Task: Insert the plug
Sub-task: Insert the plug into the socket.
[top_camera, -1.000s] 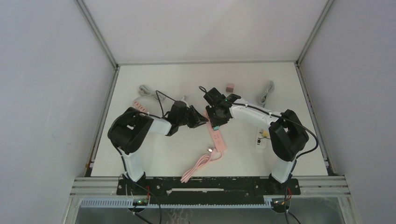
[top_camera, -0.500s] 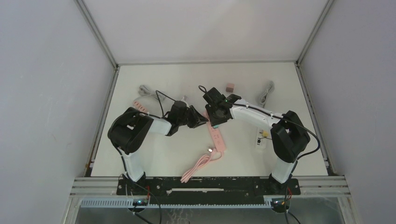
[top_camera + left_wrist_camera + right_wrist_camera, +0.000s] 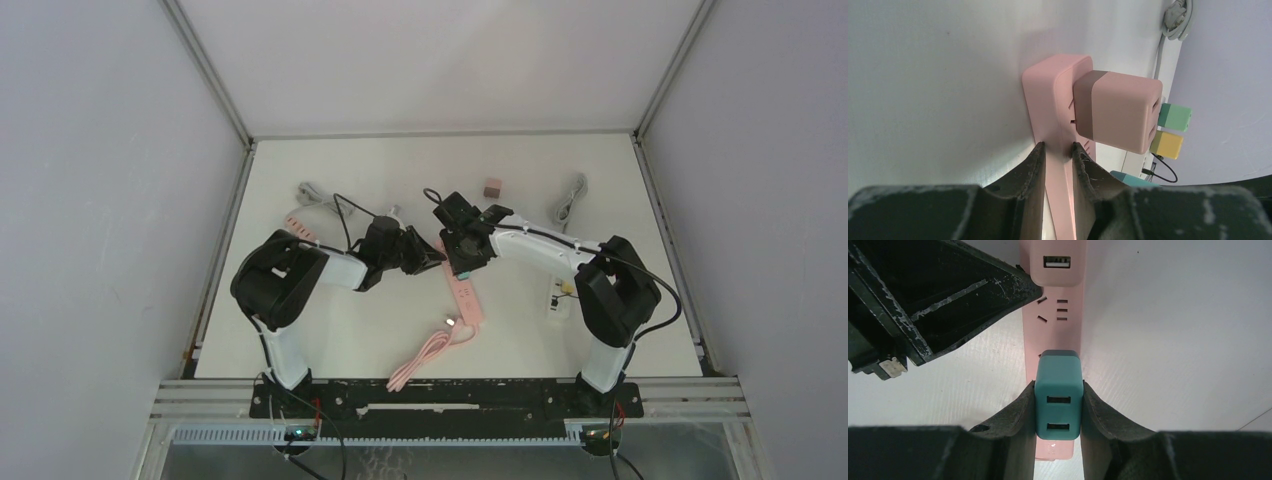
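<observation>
The teal plug (image 3: 1058,395) sits clamped between the two fingers of the right gripper (image 3: 1058,390), its two USB ports facing the wrist camera. It is directly over the pink power strip (image 3: 1073,315), against the strip's face. Whether its prongs are fully seated cannot be told from these views. Just beyond it on the same strip there is a bare set of socket slots, and past those a pink adapter (image 3: 1118,110) with a brown band is plugged in near the strip's far end. The left gripper (image 3: 1058,148) comes in from the left side and is clenched on the strip itself. Its fingers (image 3: 1034,165) pinch the strip just nearer than the pink adapter, with the pink body showing between them. In the overhead view the strip lies about the middle of the bench (image 3: 370,330), running lengthwise from the centre toward the near edge. Its pink cable (image 3: 420,360) is looped close to the near edge. Toward the right edge lies a white power strip (image 3: 558,298) carrying a green plug (image 3: 1174,116) and a yellow plug (image 3: 1168,144). A small brown cube (image 3: 492,188) stands near the far edge, well apart from both grippers.
</observation>
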### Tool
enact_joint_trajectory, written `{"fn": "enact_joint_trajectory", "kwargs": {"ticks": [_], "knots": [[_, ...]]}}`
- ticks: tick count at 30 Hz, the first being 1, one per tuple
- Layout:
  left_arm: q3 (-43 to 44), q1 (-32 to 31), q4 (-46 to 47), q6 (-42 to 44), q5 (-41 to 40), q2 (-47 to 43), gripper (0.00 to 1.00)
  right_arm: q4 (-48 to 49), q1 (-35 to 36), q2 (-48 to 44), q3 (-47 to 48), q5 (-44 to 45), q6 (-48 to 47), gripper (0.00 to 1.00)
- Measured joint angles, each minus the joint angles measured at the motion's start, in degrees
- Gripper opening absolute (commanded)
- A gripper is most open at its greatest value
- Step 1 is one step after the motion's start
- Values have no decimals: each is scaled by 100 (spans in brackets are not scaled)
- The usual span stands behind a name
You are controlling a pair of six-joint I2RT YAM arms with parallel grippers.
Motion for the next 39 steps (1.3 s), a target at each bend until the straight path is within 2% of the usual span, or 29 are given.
{"fn": "enact_joint_trajectory", "kwargs": {"ticks": [39], "knots": [[-9, -2, 17, -4, -2, 0, 26, 697, 125, -127, -570, 278, 142, 0]]}}
